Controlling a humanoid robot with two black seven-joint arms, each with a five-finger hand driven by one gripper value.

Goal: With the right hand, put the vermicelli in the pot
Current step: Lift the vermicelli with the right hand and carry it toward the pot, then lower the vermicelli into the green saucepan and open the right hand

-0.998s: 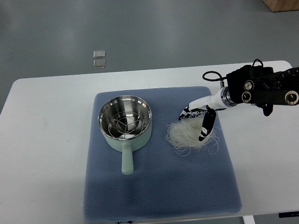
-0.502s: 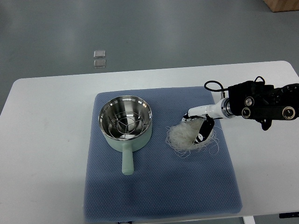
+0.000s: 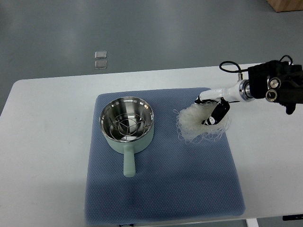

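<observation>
A bundle of white vermicelli hangs from my right hand, whose fingers are shut on its right side, over the right part of the blue mat. The right arm comes in from the right edge. The pale green pot with a steel inside and a wire rack stands on the mat's left part, its handle pointing toward the near edge. The vermicelli is to the right of the pot, apart from it. The left arm does not show.
The mat lies on a white table. Two small clear squares lie on the grey floor beyond the table's far edge.
My right hand closed on the vermicelli, then rose, taking the bundle up off the mat. The pot has not moved.
</observation>
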